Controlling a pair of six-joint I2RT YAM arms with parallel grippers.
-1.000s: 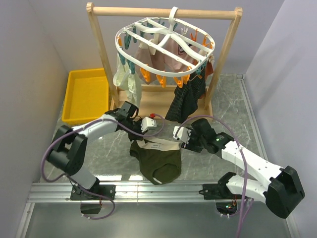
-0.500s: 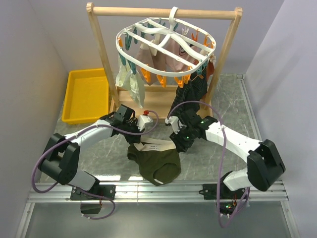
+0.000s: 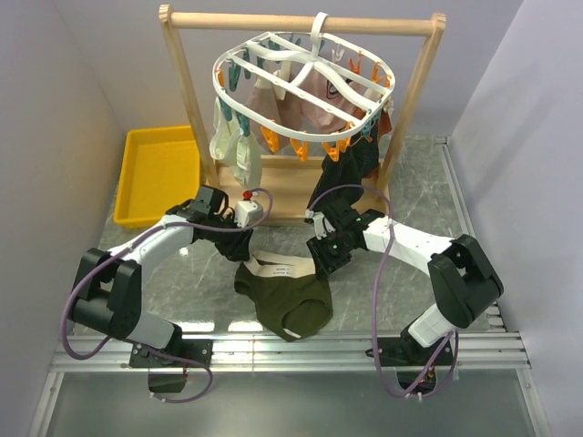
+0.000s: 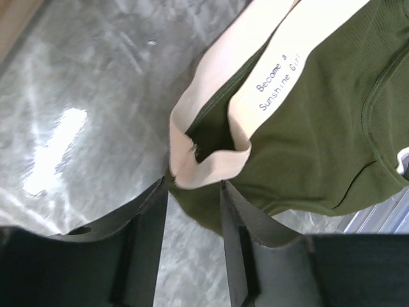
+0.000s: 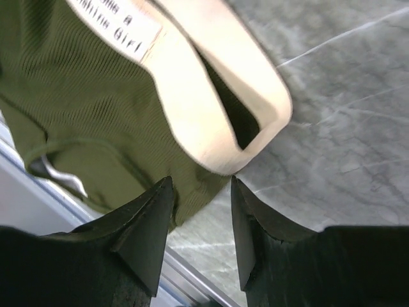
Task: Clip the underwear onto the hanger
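Note:
The underwear (image 3: 284,299), olive green with a pale beige waistband (image 3: 282,268), lies flat on the table between both arms. My left gripper (image 3: 241,258) is open at the waistband's left end; in the left wrist view that folded corner (image 4: 208,167) sits just at the tips of my gripper (image 4: 193,185), not pinched. My right gripper (image 3: 322,263) is open at the waistband's right end, and its wrist view shows that corner (image 5: 223,150) just beyond my gripper (image 5: 201,182). The hanger (image 3: 301,86), a white oval rack with orange and teal clips, hangs behind.
A wooden rail frame (image 3: 301,20) carries the rack. A black garment (image 3: 342,182), pinkish garments (image 3: 314,100) and pale ones (image 3: 232,146) hang from the clips. A yellow bin (image 3: 159,173) stands at the back left. A metal rail (image 3: 291,350) runs along the near edge.
The left gripper has opened and drawn back left to the waistband's left corner. The right arm has swung in from the right to the waistband's right end. The underwear lies in about the same place.

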